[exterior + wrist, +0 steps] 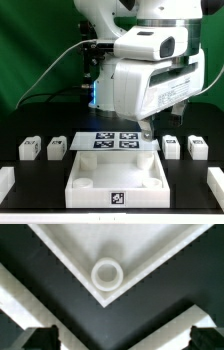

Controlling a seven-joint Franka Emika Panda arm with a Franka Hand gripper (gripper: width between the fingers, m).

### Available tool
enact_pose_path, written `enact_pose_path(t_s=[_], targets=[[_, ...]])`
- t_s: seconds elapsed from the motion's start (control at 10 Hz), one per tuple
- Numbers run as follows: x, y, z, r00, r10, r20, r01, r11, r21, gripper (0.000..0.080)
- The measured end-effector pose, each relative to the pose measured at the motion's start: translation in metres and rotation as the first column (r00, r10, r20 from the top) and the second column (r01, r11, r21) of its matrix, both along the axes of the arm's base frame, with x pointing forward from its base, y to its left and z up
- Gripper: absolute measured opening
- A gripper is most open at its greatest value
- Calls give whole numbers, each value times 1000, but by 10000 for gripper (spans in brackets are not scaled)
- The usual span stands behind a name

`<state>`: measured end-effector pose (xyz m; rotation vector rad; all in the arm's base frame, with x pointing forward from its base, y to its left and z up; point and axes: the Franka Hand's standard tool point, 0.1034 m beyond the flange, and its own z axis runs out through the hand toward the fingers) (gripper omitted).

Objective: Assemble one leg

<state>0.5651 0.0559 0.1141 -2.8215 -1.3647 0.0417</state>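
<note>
Your white Franka arm [150,70] hangs wrist-down, its pincer [120,339] spread and empty, over a corner of the wide white rimmed plastic panel [110,241] with its round socket [107,273]. The nearest small white blocky plastic leg [170,146], tagged in black-and-white squares, stands untouched on the black tabletop [40,188], near the pincer toward the exterior view's right. Judge it light, stiff and slick, so take it across two flat opposite faces.

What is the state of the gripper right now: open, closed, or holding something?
Gripper: open, holding nothing.
</note>
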Motion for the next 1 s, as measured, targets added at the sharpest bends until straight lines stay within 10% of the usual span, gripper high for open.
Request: enact_pose_path(t_s=[0.7, 1.0], targets=[[-3, 0, -3, 1000, 27, 2, -27, 1000, -2, 649], [-52, -4, -23, 973, 232, -1, -232, 972, -21, 649]])
